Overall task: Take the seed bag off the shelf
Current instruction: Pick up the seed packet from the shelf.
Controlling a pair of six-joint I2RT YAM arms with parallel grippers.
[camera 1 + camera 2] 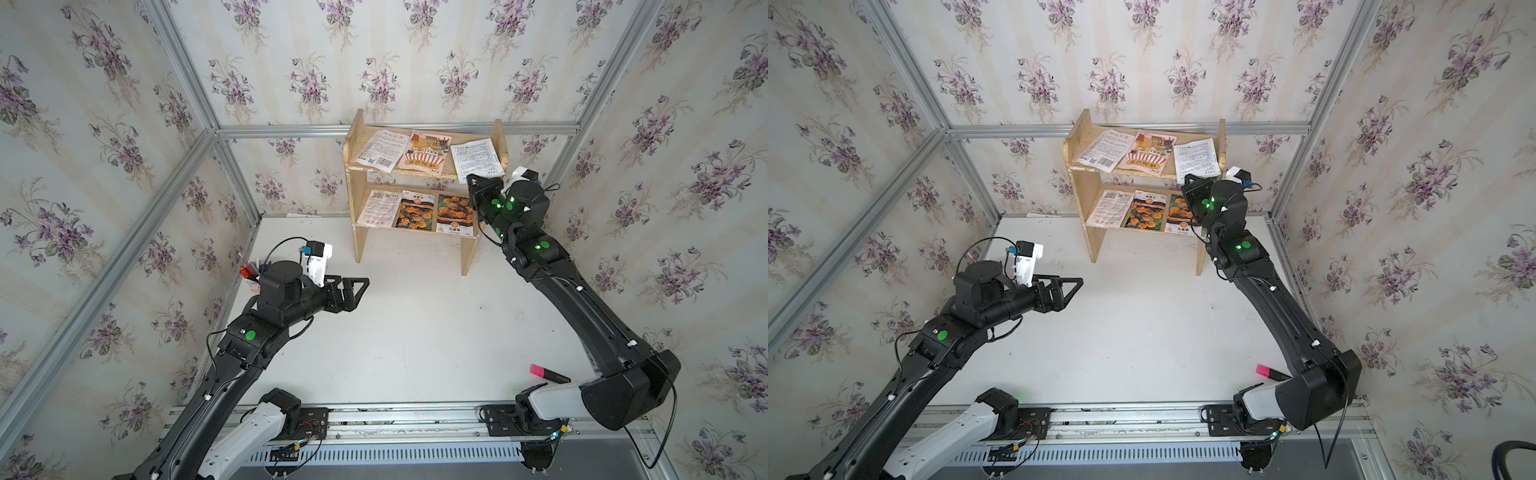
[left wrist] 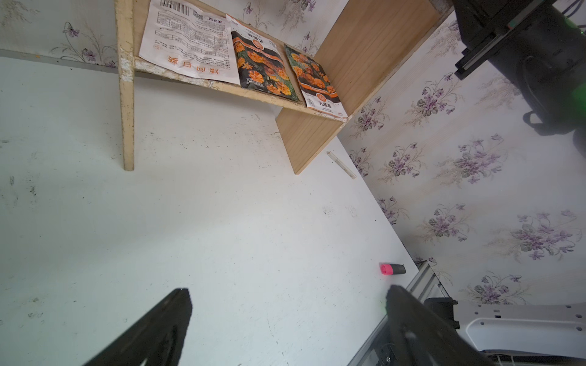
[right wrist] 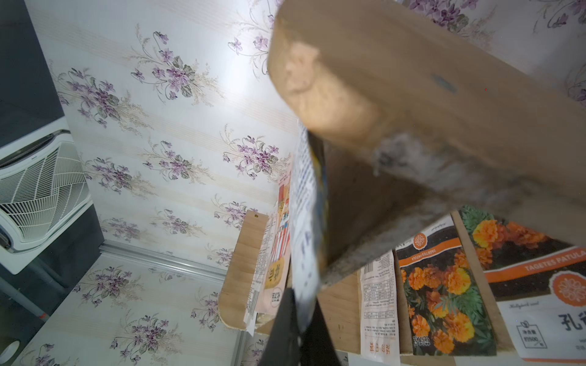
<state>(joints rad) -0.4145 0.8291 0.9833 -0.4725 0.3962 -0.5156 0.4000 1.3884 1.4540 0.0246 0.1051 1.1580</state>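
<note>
The light wooden shelf (image 1: 359, 243) (image 1: 1096, 247) stands against the back wall in both top views. A white printed seed bag (image 1: 478, 160) (image 1: 1197, 160) lies at the right end of its upper tier, its front edge hanging over. My right gripper (image 1: 471, 179) (image 1: 1188, 180) is shut on that overhanging edge. In the right wrist view the seed bag (image 3: 304, 221) runs edge-on up from the shut right gripper (image 3: 302, 329) beside the shelf (image 3: 412, 95) board. My left gripper (image 1: 357, 291) (image 1: 1073, 291) (image 2: 287, 294) hangs open and empty over the table, well short of the shelf (image 2: 317, 139).
Two more packets (image 1: 380, 149) (image 1: 428, 149) lie on the upper tier. The lower tier holds a white packet (image 1: 378, 208) and two orange-flower packets (image 1: 414, 210) (image 1: 455, 214). A pink-capped marker (image 1: 548, 372) (image 2: 392, 269) lies near the right arm's base. A pen cup (image 1: 251, 276) stands at the table's left edge.
</note>
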